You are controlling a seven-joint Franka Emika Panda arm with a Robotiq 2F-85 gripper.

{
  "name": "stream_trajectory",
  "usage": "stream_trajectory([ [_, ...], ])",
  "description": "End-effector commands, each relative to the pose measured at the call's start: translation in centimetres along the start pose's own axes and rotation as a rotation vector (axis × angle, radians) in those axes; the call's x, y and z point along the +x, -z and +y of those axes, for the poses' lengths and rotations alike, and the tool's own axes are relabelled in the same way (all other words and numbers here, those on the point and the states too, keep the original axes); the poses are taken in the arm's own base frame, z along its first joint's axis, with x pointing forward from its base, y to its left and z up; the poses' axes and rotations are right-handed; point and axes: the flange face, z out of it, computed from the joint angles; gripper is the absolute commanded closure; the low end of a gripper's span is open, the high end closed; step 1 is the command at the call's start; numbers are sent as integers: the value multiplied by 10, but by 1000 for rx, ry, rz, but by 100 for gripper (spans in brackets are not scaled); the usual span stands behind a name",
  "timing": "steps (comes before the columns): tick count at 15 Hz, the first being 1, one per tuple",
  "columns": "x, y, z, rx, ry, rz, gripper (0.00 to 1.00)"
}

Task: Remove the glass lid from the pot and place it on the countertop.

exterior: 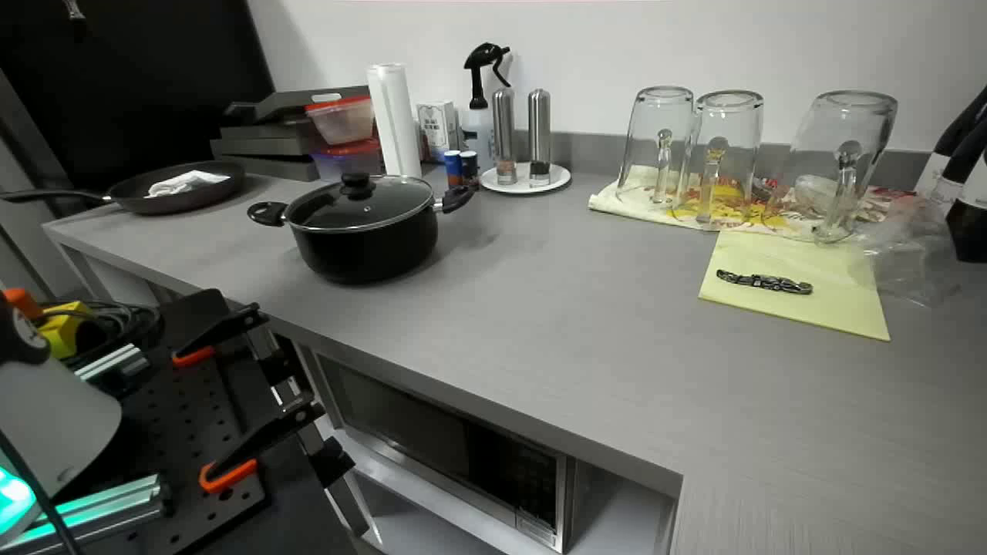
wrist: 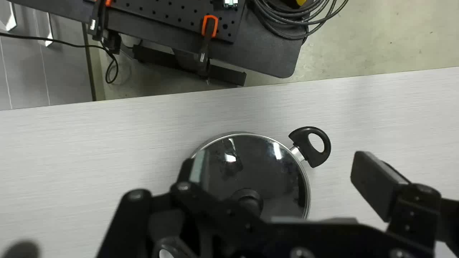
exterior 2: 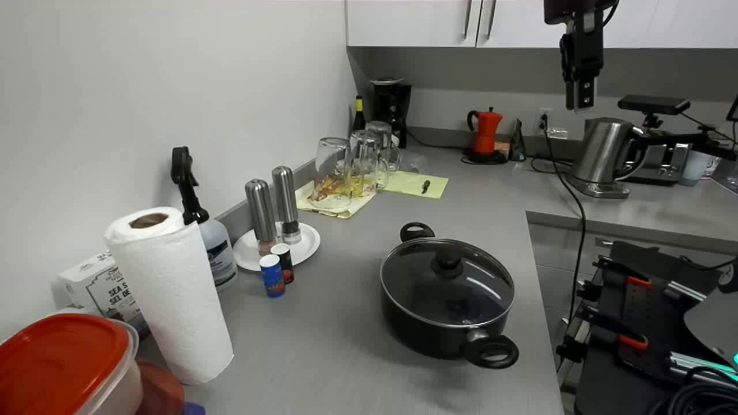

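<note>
Glass lid [exterior: 397, 202], blk centre knob [exterior: 357, 186] up, sits on the blk pot [exterior: 370, 253], which is on the grey countertop [exterior: 524, 324] nr its front edge. Gripper [exterior 2: 578, 102] hangs high in an exterior view, well apart from lid; wrist cam shows fingers [wrist: 376, 184] spread wide. Nr the wall [exterior: 578, 54]: two metal mills [exterior: 503, 127] on a wht plate [exterior: 524, 182], three upturned glass mugs [exterior: 729, 127].

I am seeing black on my gripper [exterior 2: 579, 102], the pot [exterior: 370, 254] and the knob [exterior 2: 448, 260] of the glass lid [exterior 2: 443, 291], streaks across the grey countertop [wrist: 107, 139], and yellow-and-red blotches on the cream cloth [exterior: 609, 202].
</note>
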Motion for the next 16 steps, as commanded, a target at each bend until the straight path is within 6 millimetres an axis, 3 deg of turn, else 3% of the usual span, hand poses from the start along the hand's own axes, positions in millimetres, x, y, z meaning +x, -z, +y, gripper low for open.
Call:
stream_trajectory([
  [1, 0, 0, 0, 0, 0, 0, 0],
  [9, 3, -3, 1, -6, 6, 7, 0],
  [13, 25, -24, 9, -23, 18, 30, 0],
  [16, 52, -49, 14, -14, 30, 57, 0],
])
